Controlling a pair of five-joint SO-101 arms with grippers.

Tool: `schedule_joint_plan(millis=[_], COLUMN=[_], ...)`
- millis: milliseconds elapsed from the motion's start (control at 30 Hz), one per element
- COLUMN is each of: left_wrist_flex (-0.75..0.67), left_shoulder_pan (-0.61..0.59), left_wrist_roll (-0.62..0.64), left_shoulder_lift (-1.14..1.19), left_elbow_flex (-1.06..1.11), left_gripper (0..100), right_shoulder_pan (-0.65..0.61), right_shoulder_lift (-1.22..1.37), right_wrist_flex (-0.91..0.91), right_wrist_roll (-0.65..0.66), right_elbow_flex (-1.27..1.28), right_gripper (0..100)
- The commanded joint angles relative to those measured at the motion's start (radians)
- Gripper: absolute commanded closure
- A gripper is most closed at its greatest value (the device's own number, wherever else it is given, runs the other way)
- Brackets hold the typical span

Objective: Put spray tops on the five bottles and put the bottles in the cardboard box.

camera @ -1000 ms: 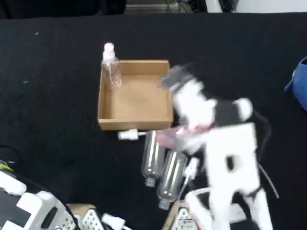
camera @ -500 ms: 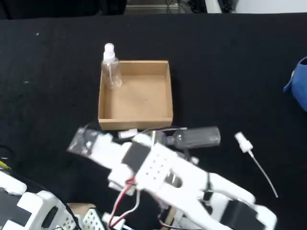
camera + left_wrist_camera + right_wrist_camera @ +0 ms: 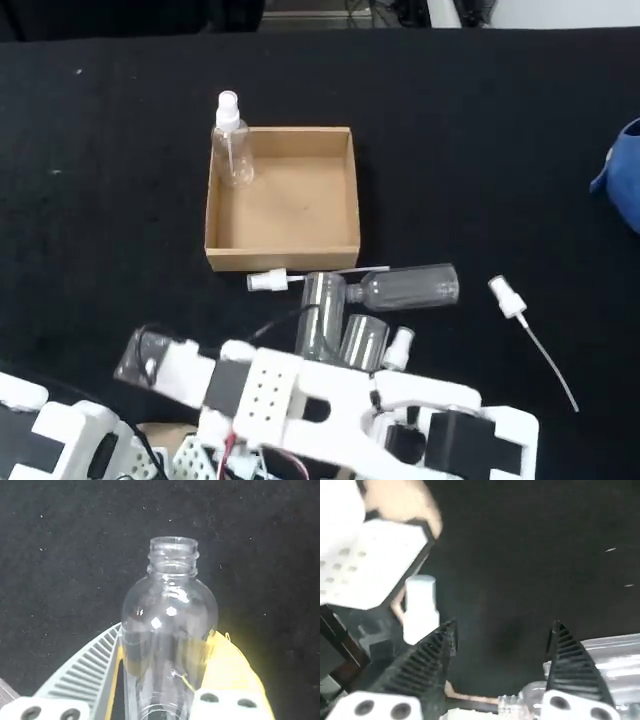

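Observation:
A cardboard box point(image 3: 232, 252) sits mid-table. One capped bottle point(image 3: 231, 140) stands at its back left corner. In front of the box lie three uncapped clear bottles: one crosswise point(image 3: 405, 287) and two side by side point(image 3: 320, 312) point(image 3: 362, 340). Loose spray tops lie by the box front point(image 3: 268, 281), beside the bottles point(image 3: 400, 348) and off to the right point(image 3: 508, 299). My left gripper point(image 3: 170, 632) is shut on a clear uncapped bottle point(image 3: 170, 610). My right gripper point(image 3: 502, 625) is open over black cloth, with a white spray top point(image 3: 420, 607) just beyond one finger. Its arm point(image 3: 300, 390) stretches across the table front.
A blue object point(image 3: 622, 180) pokes in at the right edge. The left arm's white body point(image 3: 60, 440) fills the front left corner. Black cloth covers the table point(image 3: 500, 130), with open room behind and to both sides of the box.
The right arm swung from beside the box's right side down and leftward across the table front. The crosswise bottle and the spray top at the right came into sight.

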Motion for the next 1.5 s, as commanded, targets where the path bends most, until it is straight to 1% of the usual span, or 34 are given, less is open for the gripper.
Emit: schedule_joint_plan(millis=[0, 167, 367, 400, 467, 533, 600, 767, 900, 1133, 1200, 1467], left_wrist_flex=[-0.008, -0.008, -0.006, -0.006, -0.006, -0.006, -0.008, -0.008, -0.008, -0.008, -0.008, -0.008], left_shoulder_pan=[-0.005, -0.005, -0.007, -0.007, -0.005, -0.002, -0.002, -0.002, -0.002, -0.004, -0.004, -0.004], left_wrist_roll=[0.017, 0.017, 0.029, 0.051, 0.083, 0.091, 0.092, 0.091, 0.089, 0.089, 0.089, 0.089], left_shoulder_lift=[-0.006, -0.006, -0.006, -0.006, -0.006, -0.006, -0.006, -0.006, -0.006, -0.006, -0.006, -0.006], left_elbow_flex=[-0.059, -0.054, -0.061, -0.062, -0.064, -0.064, -0.064, -0.064, -0.064, -0.064, -0.064, -0.064], left_gripper=[97, 97, 97, 97, 97, 97, 97, 97, 97, 97, 97, 97], right_shoulder_pan=[-0.094, -0.101, -0.103, -0.098, -0.098, -0.104, -0.141, -0.239, -0.288, -0.293, -0.288, -0.29], right_shoulder_lift=[-0.007, -0.005, 0.002, 0.002, 0.002, 0.002, 0.001, -0.001, -0.004, 0.002, 0.002, 0.002], right_wrist_flex=[0.005, 0.035, -0.014, -0.026, -0.048, -0.046, -0.049, -0.044, -0.049, -0.057, -0.092, -0.327], right_wrist_roll=[-0.035, -0.035, -0.063, -0.097, -0.207, -0.307, -0.353, -0.42, -0.528, -0.535, -0.535, -0.543], right_elbow_flex=[0.013, -0.008, -0.001, -0.001, -0.005, -0.01, -0.01, -0.01, -0.018, 0.016, 0.053, 0.232], right_gripper=[74.0, 74.0, 74.0, 74.0, 74.0, 73.8, 73.7, 73.7, 73.7, 73.7, 73.8, 74.0])
